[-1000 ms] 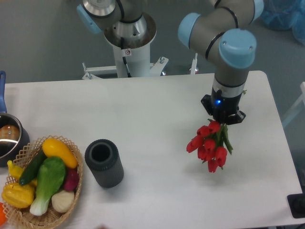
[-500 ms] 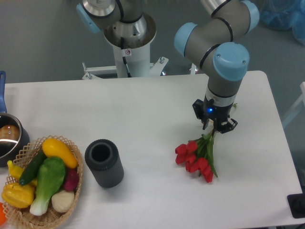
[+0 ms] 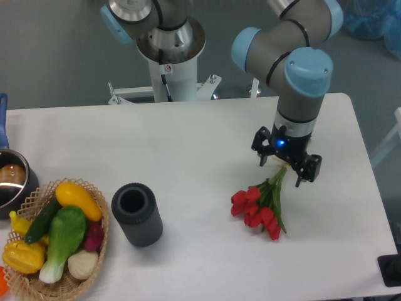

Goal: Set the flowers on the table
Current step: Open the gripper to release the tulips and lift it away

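Note:
The flowers, a bunch of red tulip buds with green stems, lie on the white table right of its middle, buds toward the front left. My gripper hangs over the stem ends with its fingers spread wide on either side of the stems. It is open and does not grip them.
A dark grey cylindrical vase stands at the front left. A wicker basket of toy vegetables sits at the front left corner. A metal pot is at the left edge. The robot's base is behind the table.
The gripper lowered the flowers onto the table, then opened its fingers and let go of the stems. The bunch now lies flat.

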